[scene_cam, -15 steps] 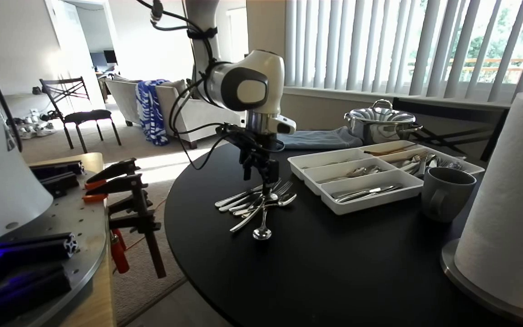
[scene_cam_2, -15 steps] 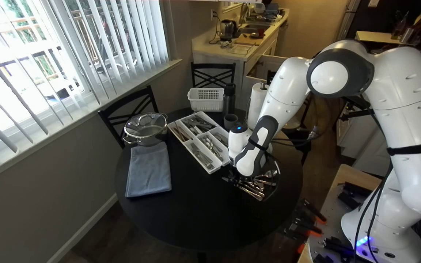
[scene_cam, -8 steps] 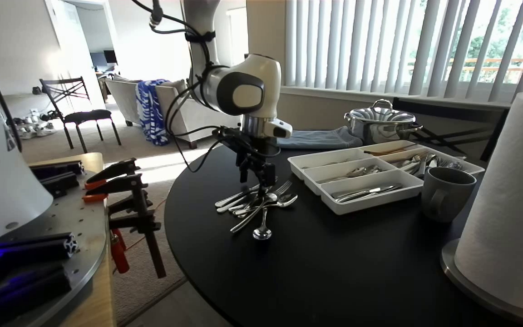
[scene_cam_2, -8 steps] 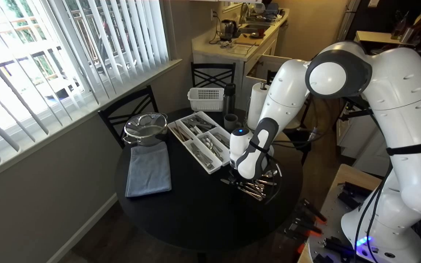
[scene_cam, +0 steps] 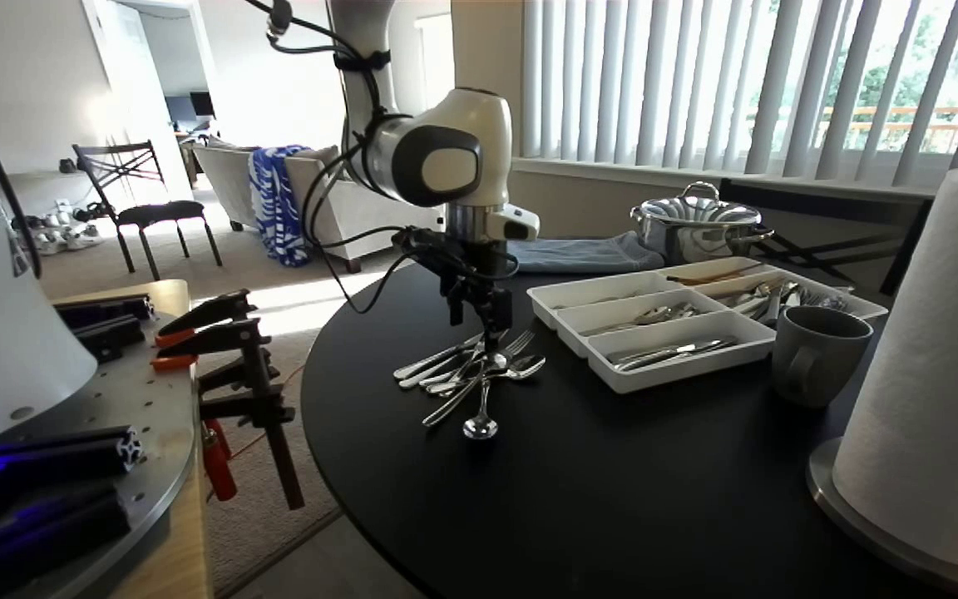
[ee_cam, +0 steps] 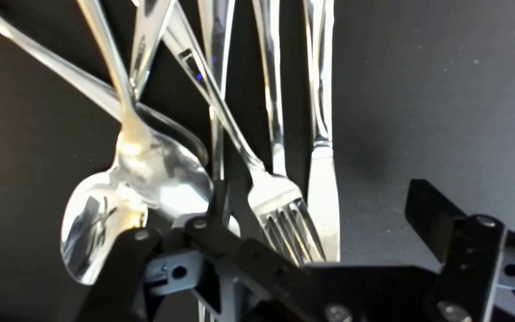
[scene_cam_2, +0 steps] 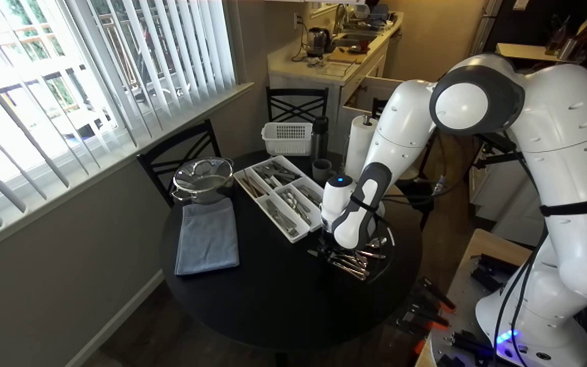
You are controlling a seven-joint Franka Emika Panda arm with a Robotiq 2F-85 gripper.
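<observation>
My gripper [ee_cam: 321,197] is open above a loose pile of silver cutlery [scene_cam_2: 349,264] on the round black table [scene_cam: 612,491]. Between its fingers, in the wrist view, lie the head of a fork [ee_cam: 275,190] and the pale blade of a knife [ee_cam: 323,183]; neither is gripped. The left finger overlaps a spoon bowl [ee_cam: 168,174] in that picture, and whether they touch I cannot tell. Another spoon [ee_cam: 88,223] lies further left. Bare tabletop shows under the right finger. In an exterior view a small round spoon [scene_cam: 480,428] sticks out of the pile's near side.
Beside the pile stands a white divided tray [scene_cam: 687,368] holding sorted cutlery. A grey mug [scene_cam: 816,353], a paper towel roll [scene_cam: 928,374], a steel pot [scene_cam_2: 204,181], a folded blue cloth [scene_cam_2: 207,239], a white basket [scene_cam_2: 287,138] and a dark bottle [scene_cam_2: 319,140] share the table.
The arm has dipped and risen again slightly, ending a little shifted over the pile. The gripper has stayed open, and the cutlery shows no clear movement.
</observation>
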